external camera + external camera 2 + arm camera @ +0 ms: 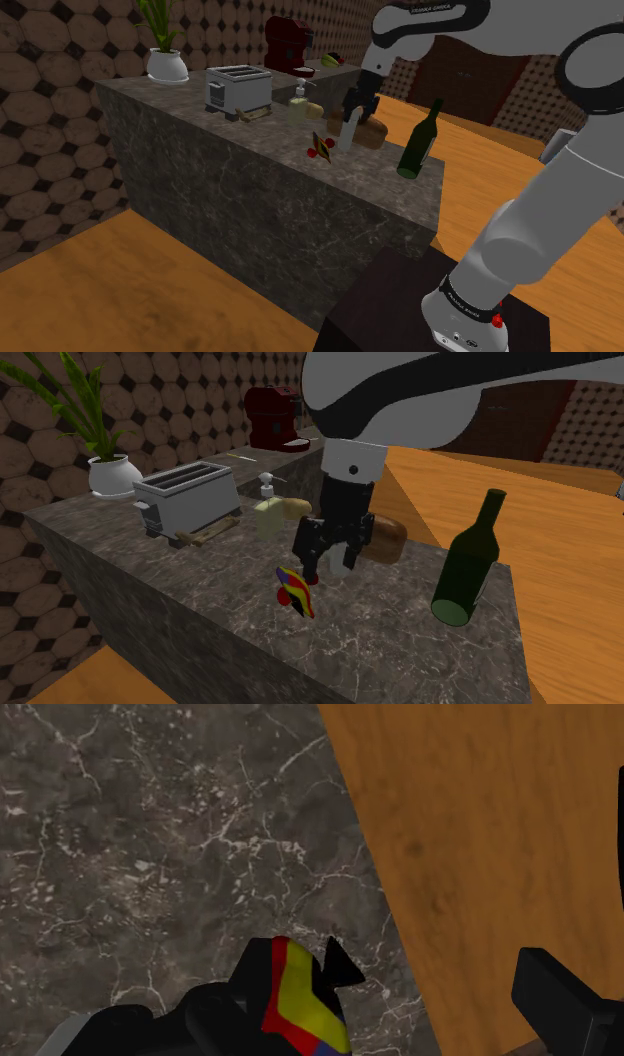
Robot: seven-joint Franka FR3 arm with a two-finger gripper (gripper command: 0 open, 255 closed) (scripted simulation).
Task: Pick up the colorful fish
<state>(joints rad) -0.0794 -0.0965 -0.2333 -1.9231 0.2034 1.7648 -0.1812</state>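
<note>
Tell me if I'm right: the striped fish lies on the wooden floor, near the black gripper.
No: the striped fish lies on the dark stone counter, not the floor, near the black gripper, as the second exterior view shows.

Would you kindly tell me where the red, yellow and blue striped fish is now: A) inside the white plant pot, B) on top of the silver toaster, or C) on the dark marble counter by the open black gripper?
C: the fish sits on the marble counter, close by the gripper, whose fingers stand apart without clasping it.
</note>
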